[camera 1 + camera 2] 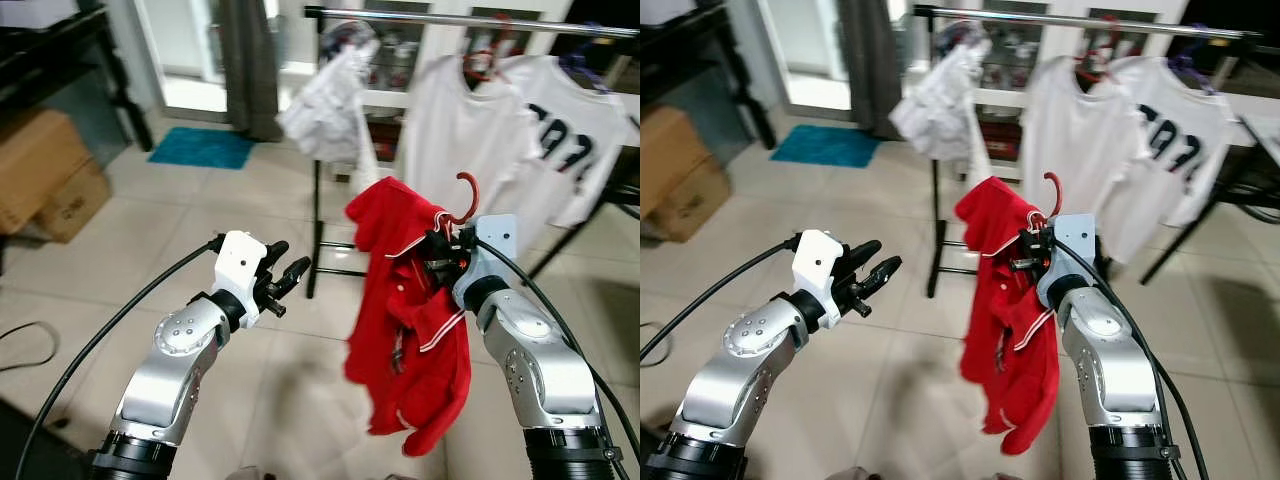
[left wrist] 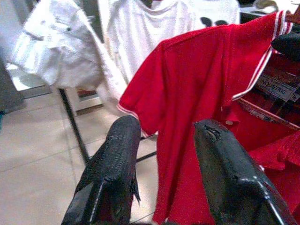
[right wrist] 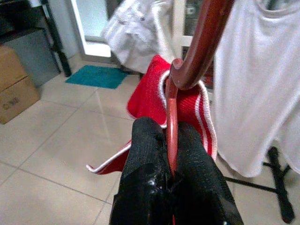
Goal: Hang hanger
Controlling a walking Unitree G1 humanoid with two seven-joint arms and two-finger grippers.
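Gripping curved red hanger (image 3: 171, 123) w/ red shirt (image 1: 410, 330): right end effector (image 3: 171, 176) | left end effector (image 2: 164, 173) released

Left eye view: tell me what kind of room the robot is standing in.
Probably a laundry or drying corner of a home: a clothes rail hung with white shirts, a tiled floor, cardboard boxes by the wall, and the right gripper holding a red shirt on a hanger.

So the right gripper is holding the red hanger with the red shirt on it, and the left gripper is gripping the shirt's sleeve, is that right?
Not quite. The right gripper does hold the red hanger carrying the red shirt, but the left gripper grips nothing. The left wrist view shows its fingers spread apart with the shirt's sleeve hanging beyond them, untouched.
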